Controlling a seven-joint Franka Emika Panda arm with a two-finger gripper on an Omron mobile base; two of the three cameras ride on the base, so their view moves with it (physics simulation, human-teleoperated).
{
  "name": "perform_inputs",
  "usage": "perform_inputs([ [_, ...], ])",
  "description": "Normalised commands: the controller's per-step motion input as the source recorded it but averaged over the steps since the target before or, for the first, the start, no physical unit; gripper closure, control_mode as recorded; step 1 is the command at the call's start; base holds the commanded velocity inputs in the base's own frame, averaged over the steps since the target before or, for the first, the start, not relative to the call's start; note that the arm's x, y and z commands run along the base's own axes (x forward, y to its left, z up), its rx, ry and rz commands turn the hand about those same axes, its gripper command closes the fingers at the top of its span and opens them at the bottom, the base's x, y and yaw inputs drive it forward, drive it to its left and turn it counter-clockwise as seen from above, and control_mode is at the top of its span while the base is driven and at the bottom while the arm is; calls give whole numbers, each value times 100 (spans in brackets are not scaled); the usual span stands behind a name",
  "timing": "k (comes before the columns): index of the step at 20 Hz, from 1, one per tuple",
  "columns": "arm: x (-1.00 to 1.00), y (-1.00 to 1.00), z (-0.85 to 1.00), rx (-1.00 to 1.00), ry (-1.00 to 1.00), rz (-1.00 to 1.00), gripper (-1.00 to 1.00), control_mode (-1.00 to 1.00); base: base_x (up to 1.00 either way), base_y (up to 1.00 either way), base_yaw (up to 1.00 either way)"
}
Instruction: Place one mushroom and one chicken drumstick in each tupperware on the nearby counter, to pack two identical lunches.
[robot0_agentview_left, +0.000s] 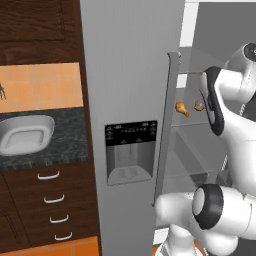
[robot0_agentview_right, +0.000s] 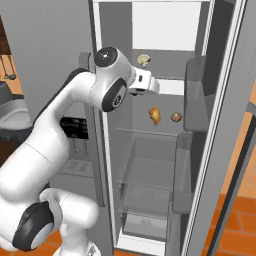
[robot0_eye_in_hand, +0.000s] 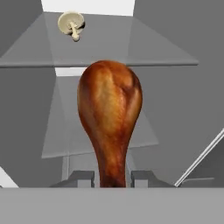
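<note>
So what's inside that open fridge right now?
A mushroom lies on the upper shelf. Lower down sit a chicken drumstick and a small round brown item too small to identify. The claw holds another drumstick, which hides what lies behind it.

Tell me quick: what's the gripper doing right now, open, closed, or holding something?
Gripper: closed on the narrow end of a glossy reddish-brown roasted chicken drumstick, one dark finger on each side of it.
</note>
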Motion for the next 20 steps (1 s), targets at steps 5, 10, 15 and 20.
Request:
perform_inputs([
  [5, -100, 50, -29, 5, 2, -12, 100, -100, 0, 0, 0],
  [10, -89, 37, -55, 2, 0, 0, 100, -100, 0, 0, 0],
  [15, -98, 30, -45, 6, 0, 0, 100, -100, 0, 0, 0],
  [20, 0, 0, 0, 0, 0, 0, 100, 100, -75, 82, 12],
])
